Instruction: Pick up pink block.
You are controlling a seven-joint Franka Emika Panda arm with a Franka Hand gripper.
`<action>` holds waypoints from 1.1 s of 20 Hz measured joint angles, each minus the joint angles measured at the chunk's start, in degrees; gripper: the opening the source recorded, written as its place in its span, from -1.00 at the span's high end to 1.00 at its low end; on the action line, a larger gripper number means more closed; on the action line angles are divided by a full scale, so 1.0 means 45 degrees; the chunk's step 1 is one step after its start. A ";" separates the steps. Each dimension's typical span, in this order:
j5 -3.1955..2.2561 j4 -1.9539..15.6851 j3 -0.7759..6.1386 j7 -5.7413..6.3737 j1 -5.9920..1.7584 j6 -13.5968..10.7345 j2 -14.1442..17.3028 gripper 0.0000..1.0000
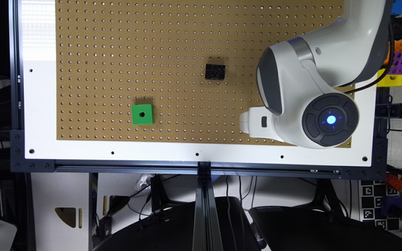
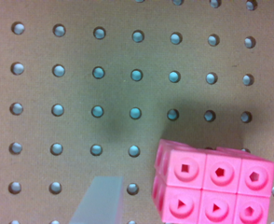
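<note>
The small bright pink plastic brick (image 2: 214, 186), its glossy top moulded with a grid of round sockets, sat on the brown perforated hardboard surface (image 2: 81, 93) between the translucent fingers (image 2: 99, 200) of the end effector (image 2: 188, 203), which stood apart, one finger clear of it. Elsewhere lay a green one-holed cube (image 1: 142, 114) and a black holed brick (image 1: 215, 71).

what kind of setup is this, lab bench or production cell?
Most likely a robotics lab bench. A brown pegboard lies on a white table framed in aluminium rails, toy bricks serve as props, such as the pink block and green cube, and cables hang below.
</note>
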 joint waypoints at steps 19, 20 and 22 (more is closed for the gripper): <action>-0.0006 0.0158 -0.0003 0.0023 0.0090 0.0024 0.0216 -1.00; -0.0006 0.0214 -0.0003 0.0034 0.0117 0.0024 0.0259 -1.00; -0.0006 0.0301 -0.0009 0.0056 0.0163 0.0023 0.0322 -1.00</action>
